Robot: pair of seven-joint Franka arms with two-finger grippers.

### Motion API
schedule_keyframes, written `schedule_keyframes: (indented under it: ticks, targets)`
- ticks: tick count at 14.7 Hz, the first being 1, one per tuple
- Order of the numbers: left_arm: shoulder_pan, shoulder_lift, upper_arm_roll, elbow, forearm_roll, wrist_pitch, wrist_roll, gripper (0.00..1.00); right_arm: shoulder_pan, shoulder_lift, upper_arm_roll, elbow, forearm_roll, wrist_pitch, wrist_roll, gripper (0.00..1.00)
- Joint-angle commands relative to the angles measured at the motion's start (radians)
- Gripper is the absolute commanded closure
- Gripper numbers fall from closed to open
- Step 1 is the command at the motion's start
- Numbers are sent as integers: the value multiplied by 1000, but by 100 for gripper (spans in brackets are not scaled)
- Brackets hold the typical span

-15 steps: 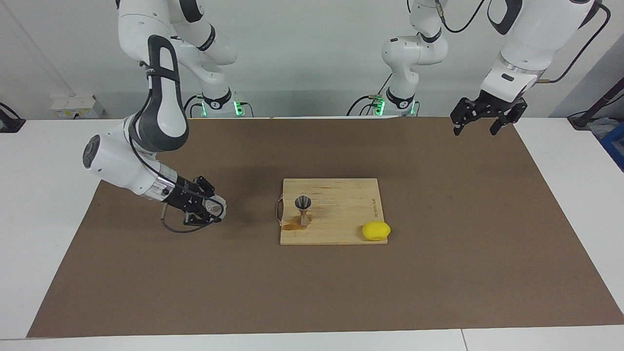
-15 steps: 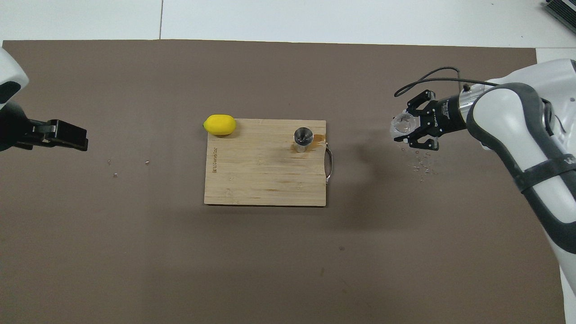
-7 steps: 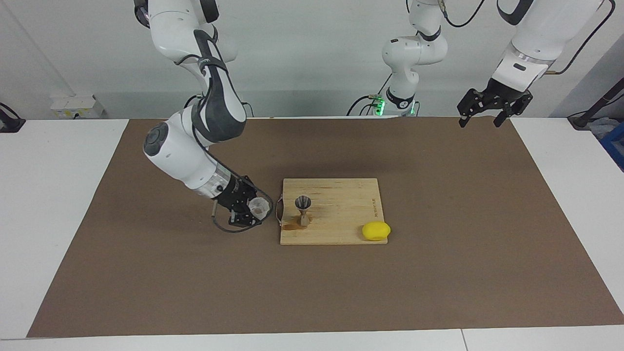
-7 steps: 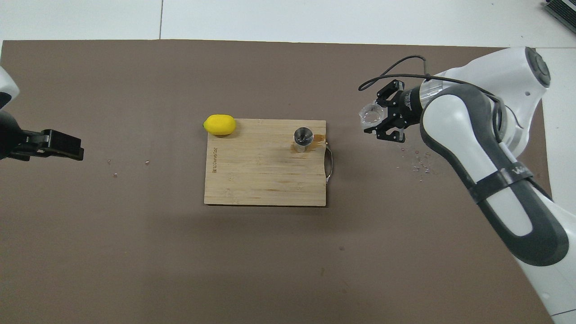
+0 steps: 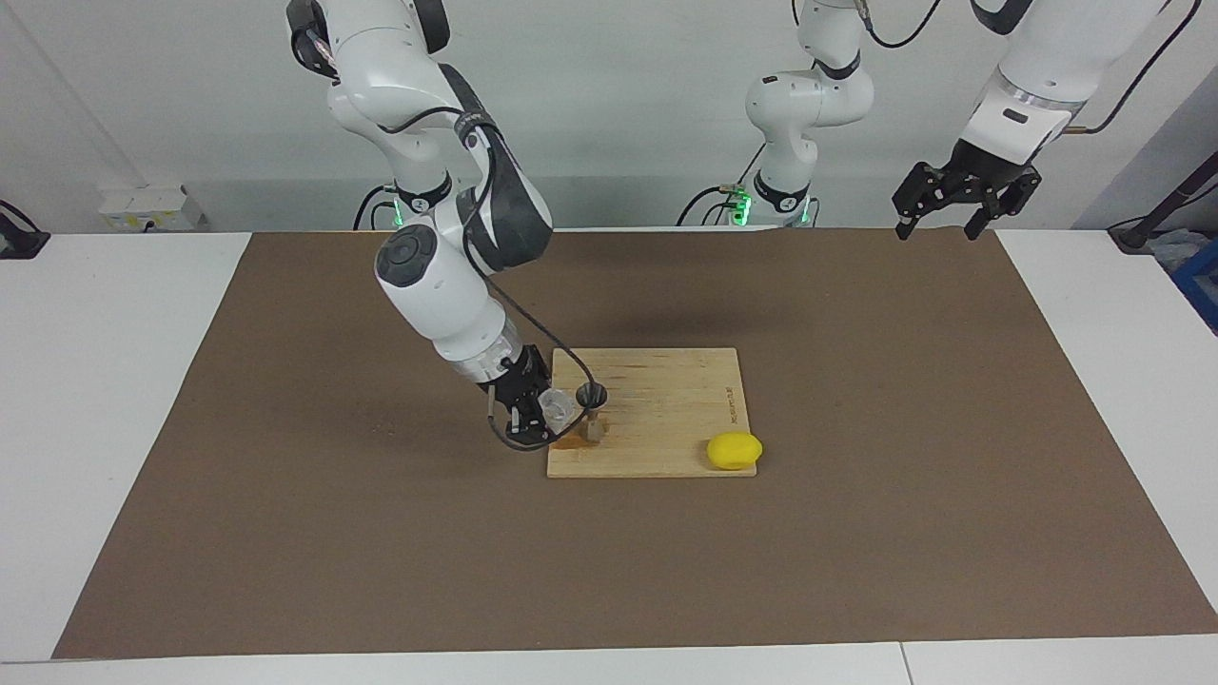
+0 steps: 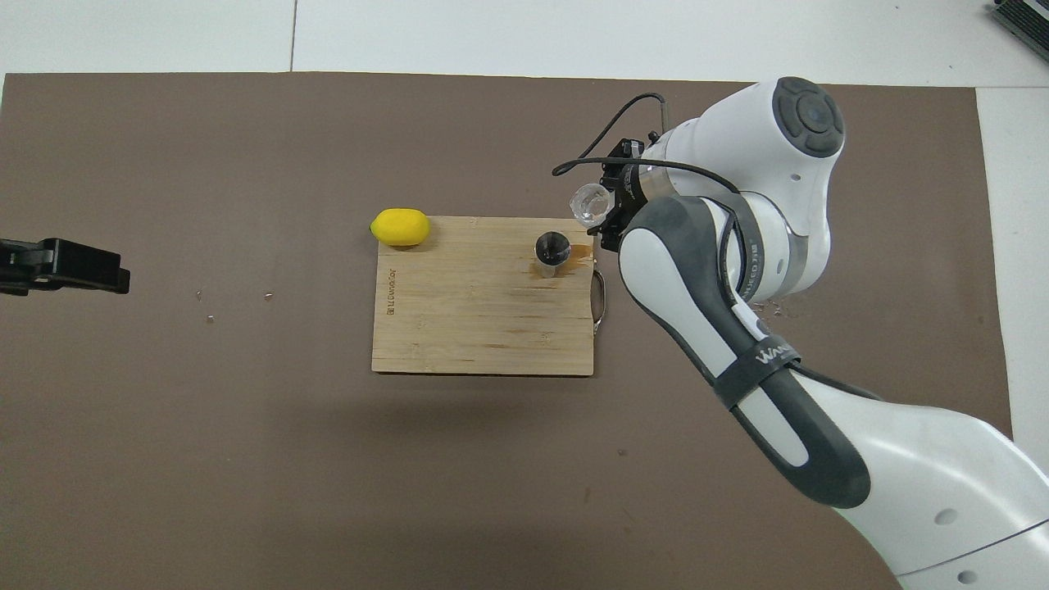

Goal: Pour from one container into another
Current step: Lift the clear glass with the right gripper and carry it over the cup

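The clear glass tumbler (image 5: 558, 411) is gripped by my right gripper (image 5: 547, 416), which holds it tilted just above the handle edge of the wooden cutting board (image 5: 666, 419). The tumbler is right beside the metal hourglass jigger (image 5: 591, 409). The jigger stands upright on the board near that edge. In the overhead view the tumbler (image 6: 588, 201) sits slightly farther from the robots than the jigger (image 6: 553, 250), with the right gripper (image 6: 602, 211) around it. My left gripper (image 5: 937, 224) is open and empty, raised over the mat at the left arm's end, and waits.
A yellow lemon (image 5: 734, 450) lies at the board's corner toward the left arm's end. A brown wet stain (image 5: 571, 440) marks the board by the jigger's foot. Small clear drops (image 6: 770, 307) lie on the brown mat (image 5: 856, 533) toward the right arm's end.
My right arm has swung in from its end of the mat with the tumbler, bringing it to the board's edge beside the jigger. The left gripper has risen slightly.
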Motion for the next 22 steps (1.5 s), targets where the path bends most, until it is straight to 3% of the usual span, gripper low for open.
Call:
schedule_keyframes:
  ticks: [1,3,9,22]
  targets:
    - [11,-18,-5,-5,37,-70,16,0,26,25,0,43,-93,-18,23,100]
    - [2,-15,-17,6,68,-68,24,0,34,22,2,43,-150,-24,23,100]
    - [23,-15,-5,0,11,-25,22,0,77,10,2,43,-290,-91,20,100]
    - [14,3,-16,4,19,-26,22,0,132,8,3,43,-465,-127,20,100]
